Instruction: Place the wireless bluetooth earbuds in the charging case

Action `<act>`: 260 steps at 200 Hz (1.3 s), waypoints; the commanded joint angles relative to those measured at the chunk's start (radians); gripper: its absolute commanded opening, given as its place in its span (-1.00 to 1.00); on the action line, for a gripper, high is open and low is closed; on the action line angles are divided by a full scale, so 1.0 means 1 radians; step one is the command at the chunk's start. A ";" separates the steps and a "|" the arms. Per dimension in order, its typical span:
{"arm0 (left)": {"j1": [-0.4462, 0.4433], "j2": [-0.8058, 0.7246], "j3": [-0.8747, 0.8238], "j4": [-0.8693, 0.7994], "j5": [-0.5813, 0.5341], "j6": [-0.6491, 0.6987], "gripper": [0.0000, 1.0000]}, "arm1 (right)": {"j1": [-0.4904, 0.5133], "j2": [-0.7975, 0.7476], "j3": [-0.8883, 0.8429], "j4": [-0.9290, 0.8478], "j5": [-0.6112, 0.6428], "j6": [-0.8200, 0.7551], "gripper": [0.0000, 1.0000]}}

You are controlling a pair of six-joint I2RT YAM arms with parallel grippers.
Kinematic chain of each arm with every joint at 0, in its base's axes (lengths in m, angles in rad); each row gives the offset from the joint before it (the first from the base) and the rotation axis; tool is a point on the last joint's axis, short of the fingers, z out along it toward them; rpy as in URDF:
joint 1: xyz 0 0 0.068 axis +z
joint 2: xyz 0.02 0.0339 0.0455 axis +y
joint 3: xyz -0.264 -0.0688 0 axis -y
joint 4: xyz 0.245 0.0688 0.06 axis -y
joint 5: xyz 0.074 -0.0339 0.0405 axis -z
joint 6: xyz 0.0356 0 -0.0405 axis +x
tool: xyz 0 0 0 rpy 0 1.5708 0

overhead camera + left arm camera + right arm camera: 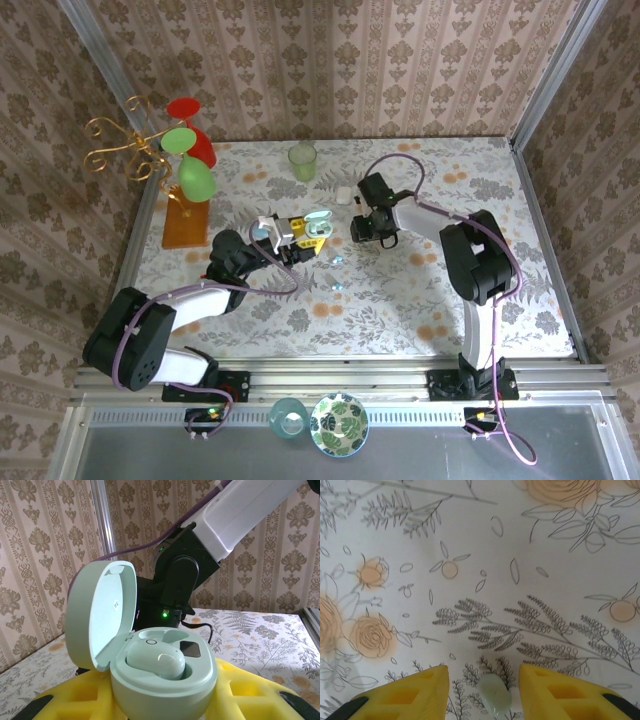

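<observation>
The mint-green charging case (165, 692) sits between the yellow fingers (75, 697) of my left gripper (162, 702), which is shut on its base. Its lid (100, 615) stands open at the back. One mint earbud (156, 660) sits in the left well. From above, the case (318, 228) is at mid-table with the left gripper (298, 243). My right gripper (485, 692) is open just above the tablecloth. A second pale green earbud (495, 695) lies between its fingers (415, 695), touching neither. From above, the right gripper (362, 230) is just right of the case.
Two tiny pale blue pieces (338, 259) (338, 286) lie on the cloth in front of the case. A green cup (303, 160) stands at the back. A wire stand with red and green glasses (188, 150) is at the left. The right arm (200, 555) rises close to the right of the case.
</observation>
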State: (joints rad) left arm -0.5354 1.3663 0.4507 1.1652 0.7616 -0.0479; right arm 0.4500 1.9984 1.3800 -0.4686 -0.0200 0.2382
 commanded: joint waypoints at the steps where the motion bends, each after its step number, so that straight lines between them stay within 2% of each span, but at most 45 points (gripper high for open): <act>1: -0.001 -0.016 0.006 0.006 0.006 0.023 -0.47 | 0.036 -0.008 0.042 -0.104 0.178 -0.046 -0.20; 39: -0.001 -0.042 0.005 -0.020 0.005 0.035 -0.47 | 0.096 0.017 0.098 -0.177 0.320 -0.096 -0.27; 86: -0.001 -0.072 0.001 -0.020 0.010 0.029 -0.47 | 0.137 0.079 0.181 -0.265 0.428 -0.134 -0.34; 156: -0.005 -0.098 0.011 -0.060 0.014 0.048 -0.47 | 0.154 0.153 0.252 -0.325 0.464 -0.141 -0.39; 260: -0.005 -0.092 0.006 -0.057 0.011 0.048 -0.47 | 0.159 0.192 0.254 -0.345 0.463 -0.146 -0.46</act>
State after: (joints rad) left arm -0.5354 1.2884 0.4507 1.0908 0.7620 -0.0212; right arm 0.6014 2.1708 1.6112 -0.7681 0.4137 0.1032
